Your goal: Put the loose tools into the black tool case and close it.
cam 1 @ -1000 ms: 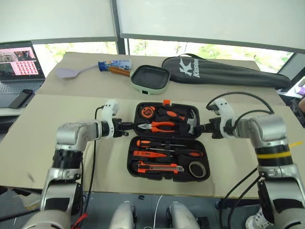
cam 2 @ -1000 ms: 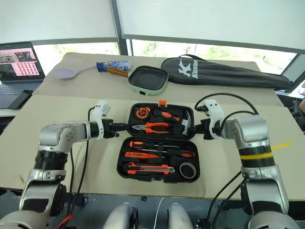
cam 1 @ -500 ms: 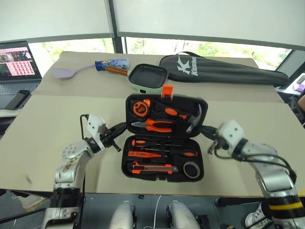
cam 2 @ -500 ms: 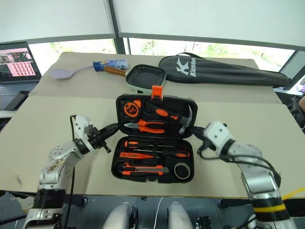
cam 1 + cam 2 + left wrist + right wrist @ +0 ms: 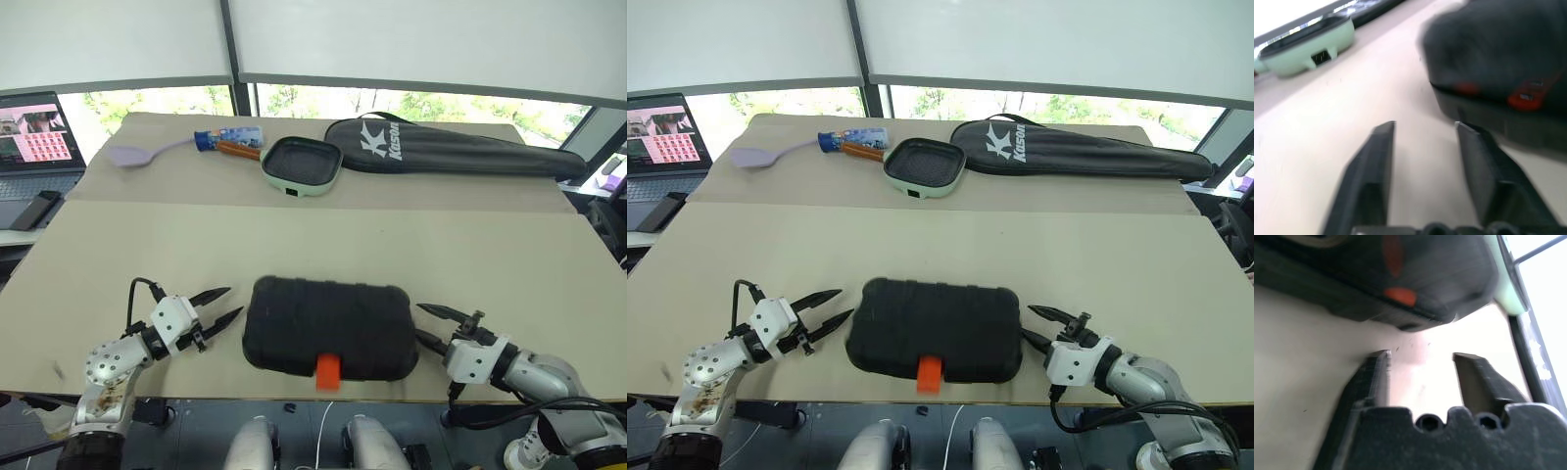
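End effectors [image 5: 223,305] flank shut black tool case [image 5: 328,328].

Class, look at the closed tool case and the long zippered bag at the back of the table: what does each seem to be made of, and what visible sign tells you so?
The black tool case: probably moulded plastic with a matt, textured shell; it has rounded corners, a dull surface and an orange latch that looks like smoother plastic.
The long black bag: apparently woven fabric, perhaps nylon; it sags softly, shows a slight sheen and carries a printed white logo.
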Robot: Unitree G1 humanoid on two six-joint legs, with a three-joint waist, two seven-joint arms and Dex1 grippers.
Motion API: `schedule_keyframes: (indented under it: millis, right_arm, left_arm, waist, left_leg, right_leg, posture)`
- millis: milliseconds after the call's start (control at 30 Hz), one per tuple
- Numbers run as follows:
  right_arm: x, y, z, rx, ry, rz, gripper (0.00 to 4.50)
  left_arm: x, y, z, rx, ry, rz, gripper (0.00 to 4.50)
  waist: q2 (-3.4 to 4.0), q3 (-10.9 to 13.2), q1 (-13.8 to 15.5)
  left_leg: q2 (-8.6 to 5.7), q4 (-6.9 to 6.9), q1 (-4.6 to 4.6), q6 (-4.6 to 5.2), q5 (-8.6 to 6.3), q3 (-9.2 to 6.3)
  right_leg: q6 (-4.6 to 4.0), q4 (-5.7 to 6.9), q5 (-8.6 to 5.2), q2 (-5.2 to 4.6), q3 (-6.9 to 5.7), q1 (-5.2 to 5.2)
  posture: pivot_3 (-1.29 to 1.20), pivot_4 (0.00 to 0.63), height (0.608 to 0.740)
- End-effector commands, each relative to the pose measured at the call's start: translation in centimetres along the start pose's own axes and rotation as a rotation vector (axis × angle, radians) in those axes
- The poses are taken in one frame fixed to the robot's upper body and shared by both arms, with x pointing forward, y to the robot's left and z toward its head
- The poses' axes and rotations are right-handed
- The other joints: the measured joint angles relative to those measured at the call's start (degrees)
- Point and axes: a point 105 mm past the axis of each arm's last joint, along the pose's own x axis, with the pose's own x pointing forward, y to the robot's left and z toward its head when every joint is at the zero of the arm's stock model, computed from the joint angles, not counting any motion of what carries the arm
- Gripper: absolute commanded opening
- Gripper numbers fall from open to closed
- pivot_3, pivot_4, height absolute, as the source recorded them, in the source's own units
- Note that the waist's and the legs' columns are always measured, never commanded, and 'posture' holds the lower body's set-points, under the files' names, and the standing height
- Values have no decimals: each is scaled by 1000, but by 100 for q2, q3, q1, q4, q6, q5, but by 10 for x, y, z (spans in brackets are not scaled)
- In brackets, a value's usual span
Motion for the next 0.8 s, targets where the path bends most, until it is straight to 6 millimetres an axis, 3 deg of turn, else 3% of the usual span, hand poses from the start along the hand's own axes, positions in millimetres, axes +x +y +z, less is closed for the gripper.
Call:
schedule_keyframes:
  millis: [33, 67, 133, 200, 333, 533, 633, 800]
  right_arm:
    - [-20, -9, -6, 80, 35, -38, 3001]
    - [-25, -8, -7, 138, 46, -37, 2719]
    - [-33, -9, -3, 343, 58, -39, 2101]
    - [-37, -10, 7, 412, 34, -16, 1539]
    - [-49, 28, 39, 560, 23, 237, 128]
    - [-44, 58, 67, 665, 56, 403, 52]
    - [-24, 56, 75, 670, 35, 373, 52]
    - [-2, 42, 72, 665, 31, 327, 52]
  left_arm:
    - [-13, 15, 5, -40, 17, 22, 2450]
    - [-12, 17, 6, -53, 18, 7, 2450]
    - [-4, 25, 12, -73, 8, -12, 1889]
    - [5, 32, 18, -87, -1, -36, 1345]
    - [46, 42, 35, -102, 37, -156, 0]
    - [85, 33, 33, -111, 159, -283, 0]
    - [96, 16, 22, -72, 224, -389, 0]
    - [94, 4, 14, -73, 250, -455, 0]
  waist:
    - [-1, 1, 38]
    - [-2, 1, 50]
    - [-2, 3, 86]
    - [-3, 3, 107]
    - [-5, 2, 156]
    - [-14, 2, 77]
    - [-19, 2, 38]
    - [-29, 3, 36]
  left_leg:
    - [1, 0, 5, 0, 0, 0]
    - [1, -1, 4, 0, 0, 0]
    - [1, -1, 4, 0, 0, -1]
    - [3, 0, 6, 0, 0, -4]
    - [-2, 5, 7, 1, 1, -8]
    - [-7, 3, -4, 2, -2, -9]
    - [-6, 4, -3, 2, -1, -12]
    - [-7, 6, -38, 2, -1, -16]
  right_leg:
    - [1, -1, -1, -2, -2, 6]
    - [2, -3, -2, -4, -4, 6]
    - [3, -4, -2, -8, -4, 10]
    - [3, -7, -1, -8, -5, 17]
    - [5, -7, -1, -2, -6, 22]
    - [8, -14, -3, 7, -5, 14]
    - [8, -14, -4, 13, -7, 13]
    - [6, -10, -4, 14, -5, -23]
  posture:
    - [0, 150, 740]
    - [0, 150, 740]
    - [0, 150, 740]
    - [0, 150, 740]
    - [0, 150, 740]
    - [0, 150, 740]
    - [0, 150, 740]
    - [0, 150, 740]
